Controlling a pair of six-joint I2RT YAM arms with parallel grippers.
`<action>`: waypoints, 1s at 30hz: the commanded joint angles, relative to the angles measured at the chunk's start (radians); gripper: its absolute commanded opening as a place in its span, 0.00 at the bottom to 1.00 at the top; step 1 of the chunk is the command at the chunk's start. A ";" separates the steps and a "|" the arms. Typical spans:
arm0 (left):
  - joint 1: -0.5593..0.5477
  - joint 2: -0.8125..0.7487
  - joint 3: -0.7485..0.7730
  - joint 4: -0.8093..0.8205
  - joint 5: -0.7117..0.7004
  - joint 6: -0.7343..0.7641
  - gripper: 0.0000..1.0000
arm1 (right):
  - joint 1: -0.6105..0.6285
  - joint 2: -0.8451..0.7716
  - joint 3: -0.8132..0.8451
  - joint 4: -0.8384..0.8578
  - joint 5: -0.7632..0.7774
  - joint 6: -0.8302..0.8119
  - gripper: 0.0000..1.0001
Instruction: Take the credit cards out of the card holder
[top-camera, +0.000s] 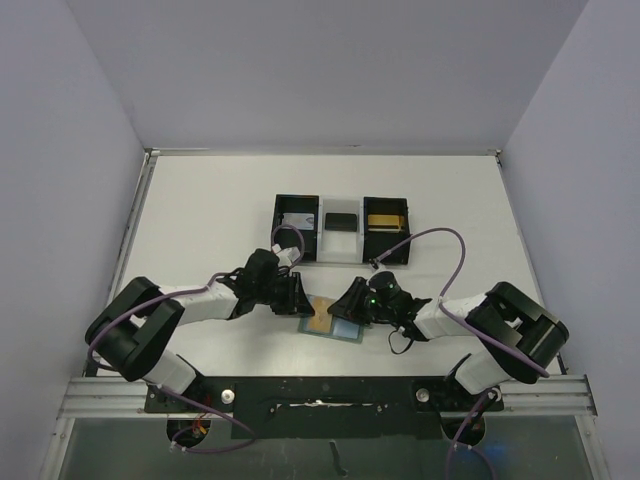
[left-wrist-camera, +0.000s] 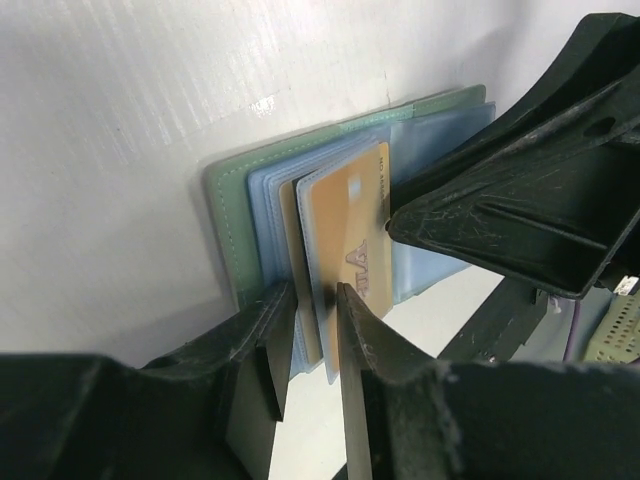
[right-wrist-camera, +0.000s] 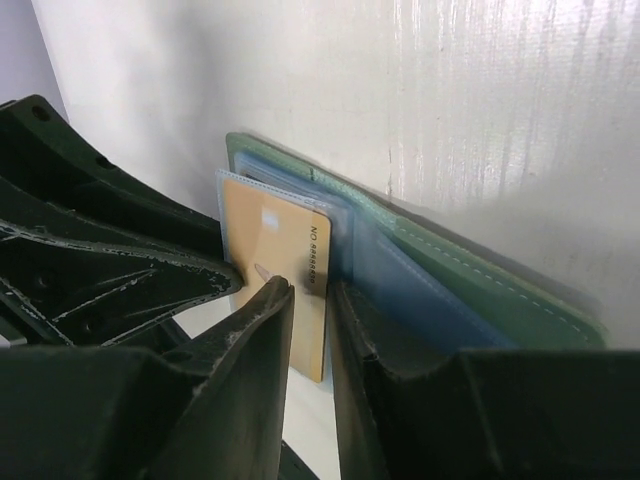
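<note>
The card holder (top-camera: 335, 322) lies open on the table between my two grippers, grey-green outside (left-wrist-camera: 225, 210) (right-wrist-camera: 480, 280) with pale blue pockets. A gold credit card (top-camera: 321, 318) (left-wrist-camera: 355, 240) (right-wrist-camera: 275, 235) sits in its left half under a clear sleeve. My left gripper (top-camera: 303, 303) (left-wrist-camera: 315, 290) comes in from the left. Its jaws stand narrowly apart astride the sleeve's near end. My right gripper (top-camera: 352, 305) (right-wrist-camera: 310, 285) comes from the right, jaws also narrowly apart over the card's edge, one fingertip on the card's face. I cannot see a firm grip by either.
A black-and-clear three-compartment tray (top-camera: 342, 228) stands behind the holder, with a pale card, a dark item and a gold item in it. Purple cables loop off both wrists. The two grippers' fingers (left-wrist-camera: 520, 200) nearly touch above the holder.
</note>
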 joint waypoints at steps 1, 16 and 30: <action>-0.013 -0.026 0.015 -0.052 -0.075 0.036 0.24 | 0.005 0.015 -0.016 0.062 0.014 0.029 0.22; -0.113 -0.150 0.025 -0.027 -0.199 -0.002 0.32 | -0.030 -0.046 -0.038 0.117 -0.055 0.029 0.00; -0.107 -0.029 -0.002 -0.011 -0.194 -0.021 0.15 | -0.039 -0.013 0.033 -0.038 -0.054 -0.011 0.17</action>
